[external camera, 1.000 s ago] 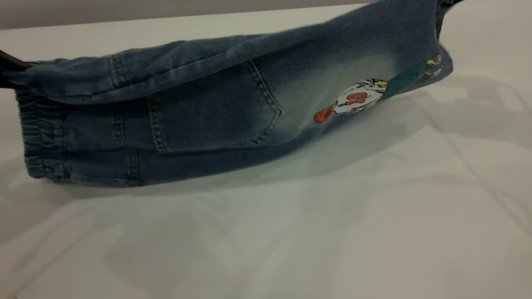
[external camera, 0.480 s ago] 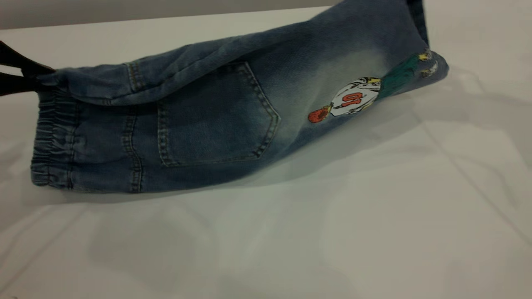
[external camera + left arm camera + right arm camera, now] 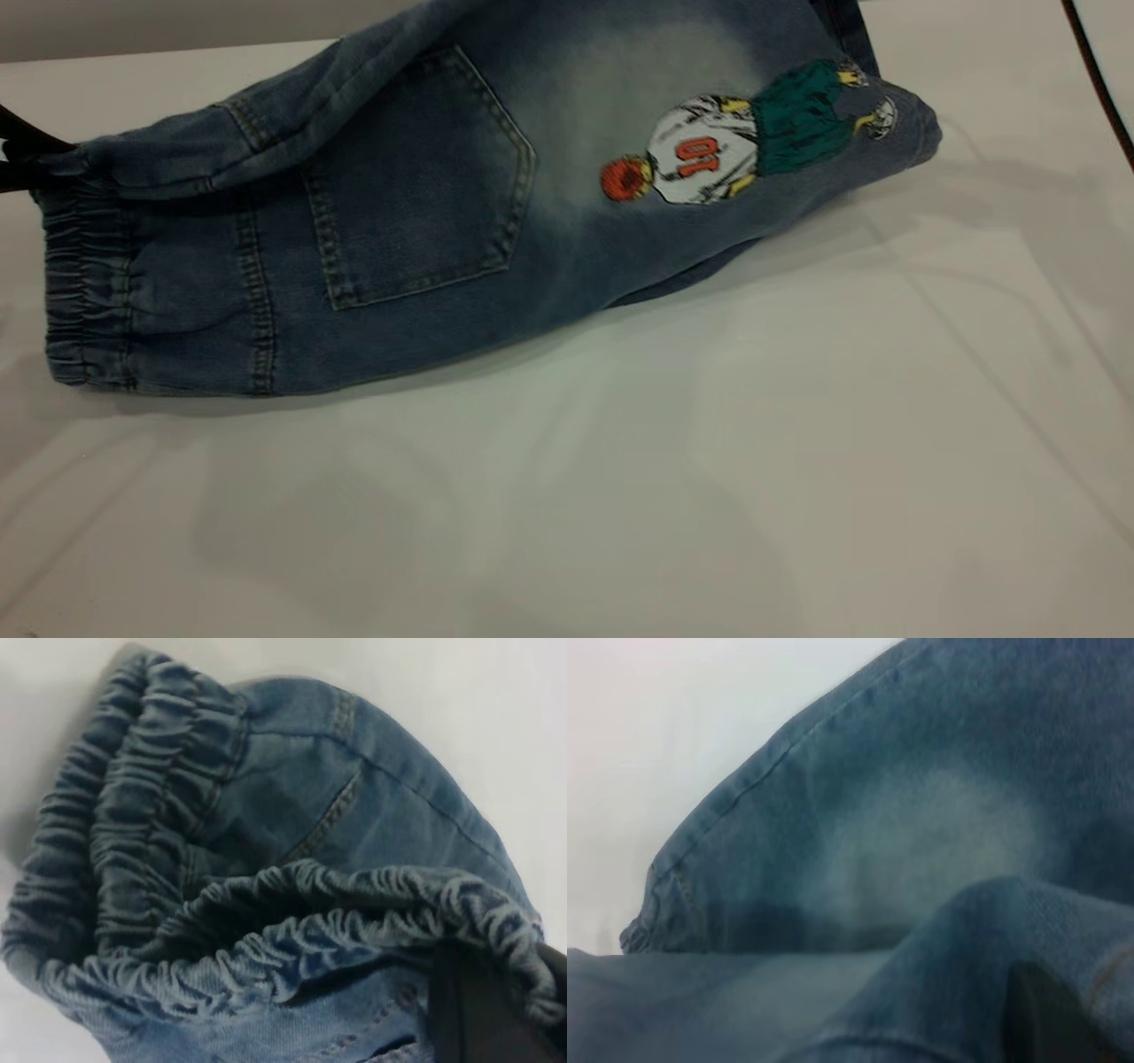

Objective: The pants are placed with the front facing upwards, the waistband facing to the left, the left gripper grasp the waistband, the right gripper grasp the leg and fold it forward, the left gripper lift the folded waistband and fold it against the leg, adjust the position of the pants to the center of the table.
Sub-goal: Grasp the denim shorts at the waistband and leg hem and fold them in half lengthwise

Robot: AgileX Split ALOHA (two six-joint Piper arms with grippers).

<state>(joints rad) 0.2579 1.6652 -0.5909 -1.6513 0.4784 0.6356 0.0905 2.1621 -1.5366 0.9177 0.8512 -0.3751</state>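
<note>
The pants (image 3: 399, 230) are now being lowered at the right, back side showing. The left gripper (image 3: 18, 155) fingers are clamped on the waistband (image 3: 292, 930); the right gripper's I cannot tell. The fold over the counter (image 3: 620, 487) is progressing.
</note>
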